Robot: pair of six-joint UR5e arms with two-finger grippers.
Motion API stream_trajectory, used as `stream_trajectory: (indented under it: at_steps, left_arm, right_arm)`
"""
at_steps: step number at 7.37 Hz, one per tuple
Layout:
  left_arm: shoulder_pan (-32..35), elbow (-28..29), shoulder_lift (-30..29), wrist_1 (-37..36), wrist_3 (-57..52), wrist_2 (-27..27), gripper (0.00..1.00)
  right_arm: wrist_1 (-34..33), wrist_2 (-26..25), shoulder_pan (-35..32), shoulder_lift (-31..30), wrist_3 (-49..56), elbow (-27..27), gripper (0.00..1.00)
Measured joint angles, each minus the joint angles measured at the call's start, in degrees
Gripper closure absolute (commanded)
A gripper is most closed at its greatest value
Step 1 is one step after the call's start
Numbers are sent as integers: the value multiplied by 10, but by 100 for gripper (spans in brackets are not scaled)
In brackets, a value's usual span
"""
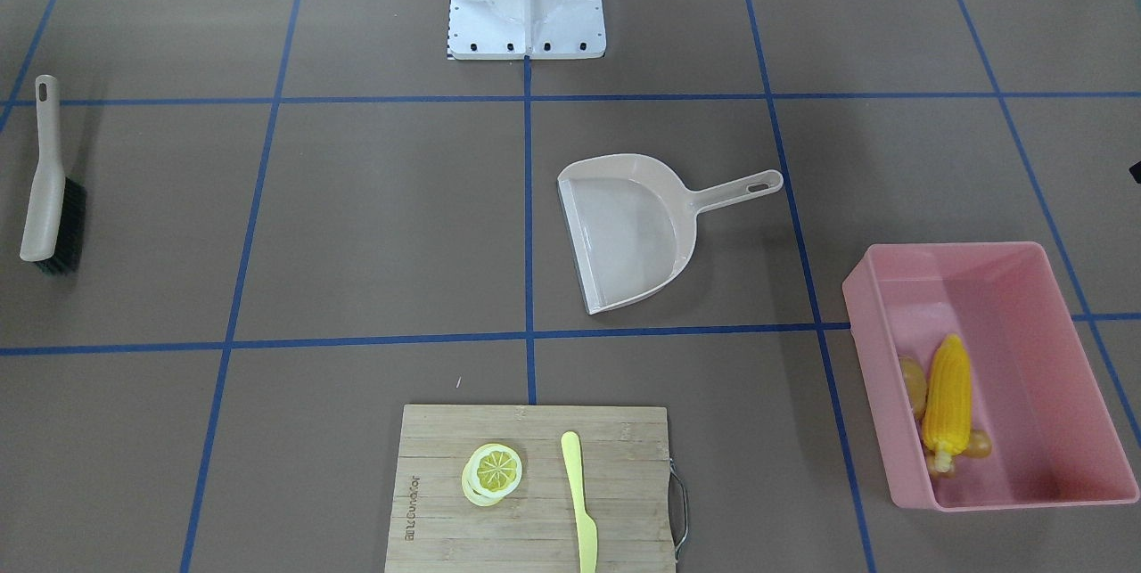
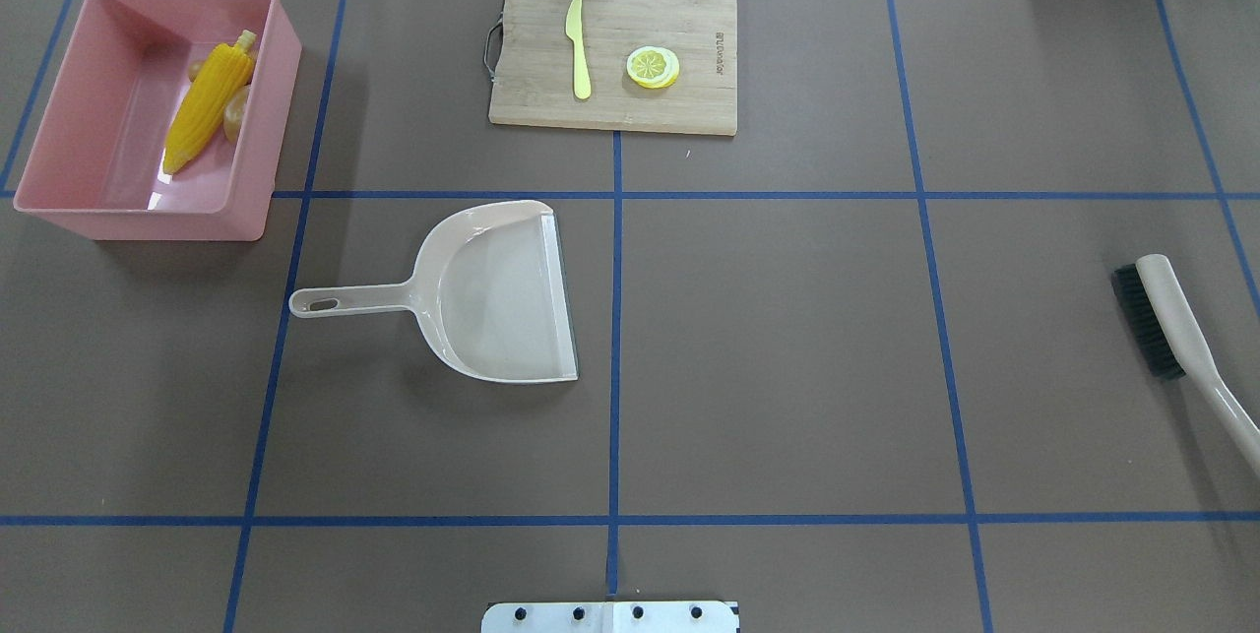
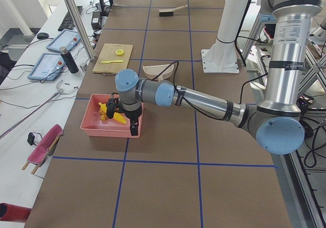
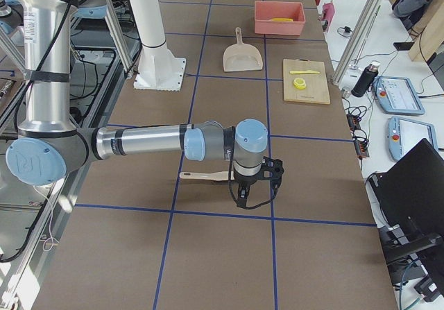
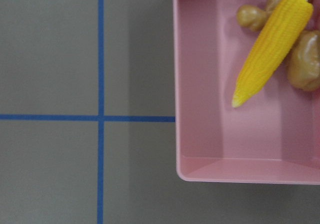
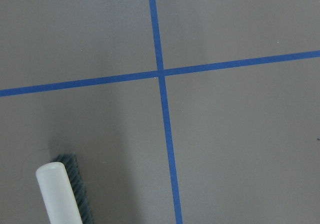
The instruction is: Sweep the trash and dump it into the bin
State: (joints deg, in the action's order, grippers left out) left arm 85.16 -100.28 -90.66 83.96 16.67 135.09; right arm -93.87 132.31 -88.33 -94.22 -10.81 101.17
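— Where is the trash, and where is my left gripper [image 3: 125,120] relative to it?

— All three pieces lie inside the pink bin [image 2: 148,220], bunched at one end. The corn cob [image 5: 272,48] rests slantwise across the other two. The knobbly ginger root [image 5: 252,16] is on one side of it and the potato [image 5: 304,66] on the other, both touching it. From the left side camera I see the left gripper hanging high beside the bin, apart from that pile. Its fingers are spread.

— And the right side?

— My right gripper [image 4: 255,188] hovers over bare table just beside the brush [image 4: 205,176], which lies flat. That one's fingers are spread too. It is well apart from the bin.

— Anything else out there?

— The beige dustpan [image 2: 492,293] lies flat between the bin and the table's middle. The lemon slice [image 2: 653,67] and the yellow knife [image 2: 579,47] are on the cutting board [image 2: 610,116].
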Motion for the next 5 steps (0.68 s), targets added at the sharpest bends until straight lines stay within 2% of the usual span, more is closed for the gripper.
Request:
stream_trajectory:
  at_steps: [5]
  left_arm:
    - [16,38,35,11,-5,6,2]
  right_arm:
    - [0,0,0,-1,0,-1,0]
